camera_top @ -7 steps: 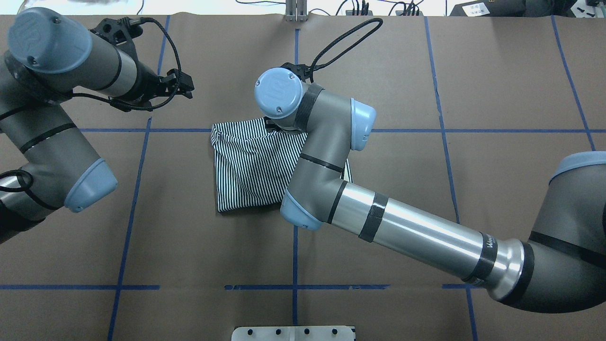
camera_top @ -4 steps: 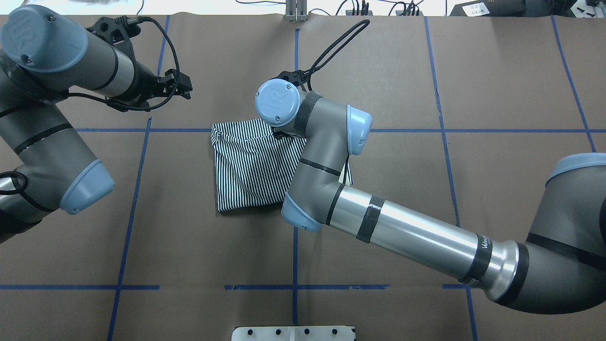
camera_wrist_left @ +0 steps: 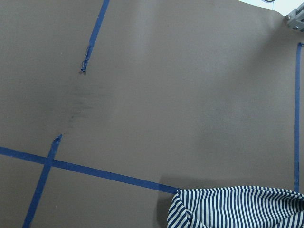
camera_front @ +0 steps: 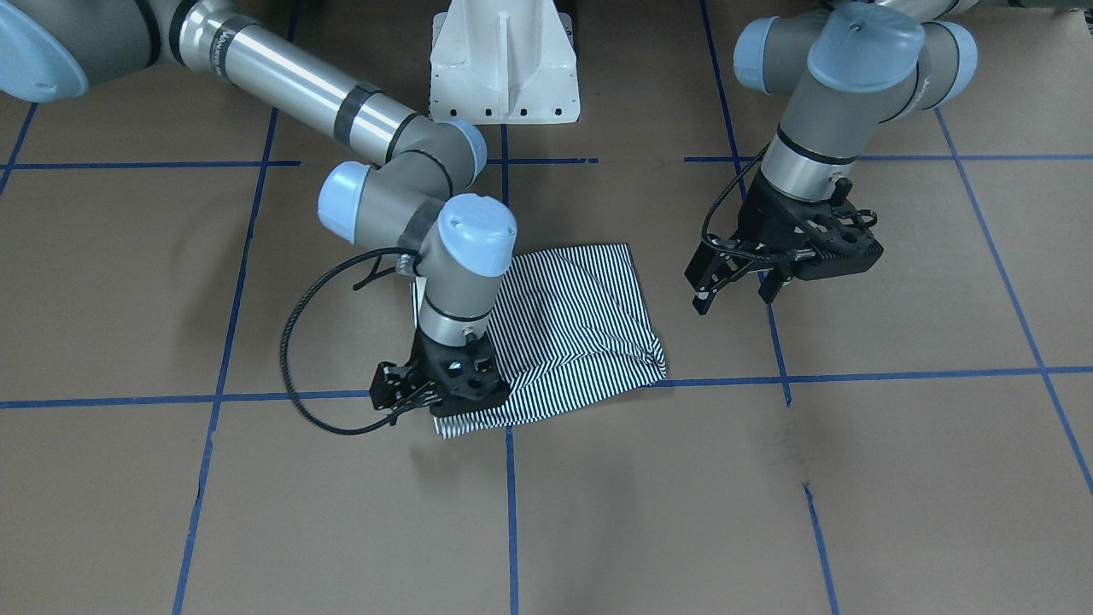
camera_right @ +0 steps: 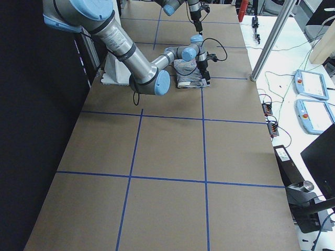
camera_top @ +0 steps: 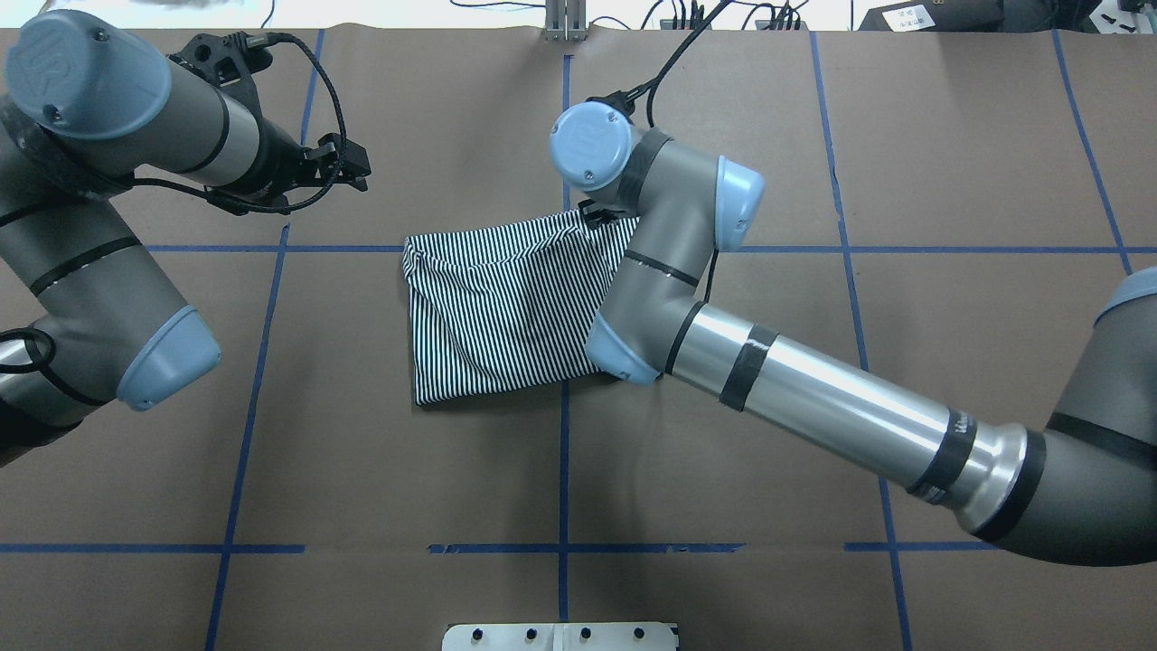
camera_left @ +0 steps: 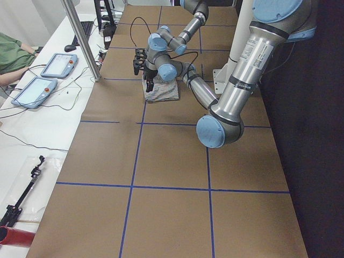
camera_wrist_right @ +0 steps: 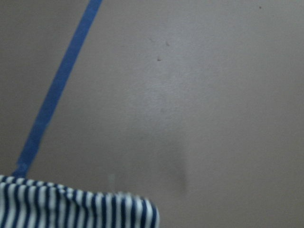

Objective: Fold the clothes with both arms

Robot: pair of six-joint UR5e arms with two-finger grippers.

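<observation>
Out from the pedestal base (camera_front: 504,68): the striped shirt (camera_front: 581,333) is lying folded into a rough square on the brown table (camera_front: 854,478), nearly in line with the base and apart from it.
Right arm (camera_front: 290,77): is stretching out from beside the base and bending down over the shirt's edge on the robot's right.
Right gripper (camera_front: 401,395): is sitting low at the shirt corner farthest from the base, its body over the cloth edge. Whether its jaws are pinching cloth, I cannot tell.
Left gripper (camera_front: 733,297): is hovering over bare table to the base's left, beyond the shirt and clear of it, jaws spread around nothing.
Blue tape lines (camera_front: 854,376): are crossing the table, one passing under the shirt's edge farthest from the base.
</observation>
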